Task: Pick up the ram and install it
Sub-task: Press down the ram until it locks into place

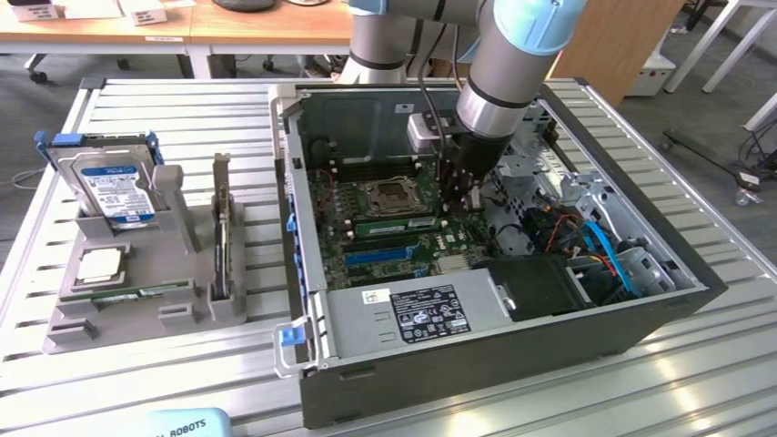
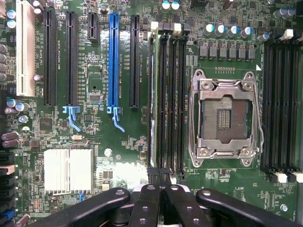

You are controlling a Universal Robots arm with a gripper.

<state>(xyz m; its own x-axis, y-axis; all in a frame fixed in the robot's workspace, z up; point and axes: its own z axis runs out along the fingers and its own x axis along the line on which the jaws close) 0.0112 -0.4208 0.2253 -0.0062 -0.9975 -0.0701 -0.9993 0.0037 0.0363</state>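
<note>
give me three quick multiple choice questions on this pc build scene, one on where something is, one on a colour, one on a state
1. Where is the hard drive?
a) inside the computer case
b) in the grey holder on the exterior view's left of the case
c) on the floor

2. What colour is the long expansion slot standing between black ones on the motherboard?
a) red
b) blue
c) yellow

3. How do the end effector's fingers stand?
a) spread wide
b) shut together
c) clamped on the hard drive

Answers:
1 b: the hard drive stands upright in the grey holder, outside the computer case.
2 b: the expansion slot is bright blue, with black slots on both sides.
3 b: the end effector has its fingers meeting over the motherboard.
</note>
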